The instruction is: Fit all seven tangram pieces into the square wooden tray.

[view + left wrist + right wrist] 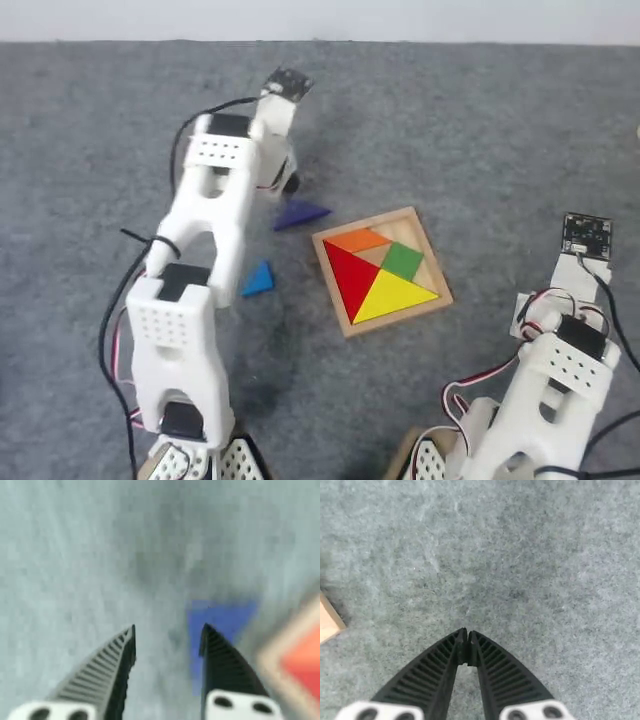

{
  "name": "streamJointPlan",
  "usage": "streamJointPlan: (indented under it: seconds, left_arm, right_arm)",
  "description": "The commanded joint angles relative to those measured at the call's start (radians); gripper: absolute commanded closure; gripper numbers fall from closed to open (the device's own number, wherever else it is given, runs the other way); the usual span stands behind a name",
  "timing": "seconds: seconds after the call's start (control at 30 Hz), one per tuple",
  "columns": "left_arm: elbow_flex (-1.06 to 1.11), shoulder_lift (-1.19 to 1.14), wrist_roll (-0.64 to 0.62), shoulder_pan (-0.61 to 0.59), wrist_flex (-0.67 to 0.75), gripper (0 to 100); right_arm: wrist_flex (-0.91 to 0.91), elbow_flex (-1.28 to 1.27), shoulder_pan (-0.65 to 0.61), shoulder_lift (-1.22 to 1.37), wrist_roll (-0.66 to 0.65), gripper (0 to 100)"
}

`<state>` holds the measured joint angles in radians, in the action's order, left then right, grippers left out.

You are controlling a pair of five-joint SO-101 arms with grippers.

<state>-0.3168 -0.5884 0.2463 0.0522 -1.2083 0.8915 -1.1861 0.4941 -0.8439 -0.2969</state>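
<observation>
The square wooden tray (433,262) lies right of centre and holds an orange (358,240), a red (347,276), a yellow (394,296) and a green piece (402,260). A dark blue triangle (300,213) rests on the carpet just left of the tray. A smaller blue triangle (259,279) lies nearer the front. My left gripper (167,630) is open just above the carpet, and the dark blue triangle (220,620) sits beside one fingertip (207,635), not between the two. My right gripper (466,632) is shut on nothing over bare carpet.
Grey carpet covers the whole table. The left arm (205,230) stretches from the front edge toward the middle. The right arm (565,365) stays at the front right, near the tray's corner (327,622). In the left wrist view the tray's edge (280,650) lies close by.
</observation>
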Motion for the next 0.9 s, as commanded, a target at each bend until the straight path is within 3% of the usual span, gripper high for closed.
streamJointPlan:
  seconds: [0.0, 0.13, 0.43, 0.57, 0.87]
  left_arm:
    - [-0.033, -0.060, -0.037, 0.040, 0.120, 80]
    - [-0.147, -0.189, -0.014, 0.046, -0.012, 80]
    - [-0.492, -0.325, 0.103, 0.021, -0.552, 84]
    - [-0.420, -0.278, 0.109, 0.005, -0.551, 86]
    - [0.030, 0.034, 0.221, -0.005, -0.549, 86]
  right_arm:
    - [-0.013, 0.008, -0.012, -0.030, 0.008, 98.5]
    - [-0.019, -0.003, -0.012, -0.038, 0.008, 98.5]
    - [-0.019, -0.003, -0.045, -0.038, 0.008, 98.5]
    - [-0.018, -0.005, -0.044, -0.038, 0.008, 98.5]
    - [-0.018, -0.006, -0.044, -0.038, 0.008, 98.5]
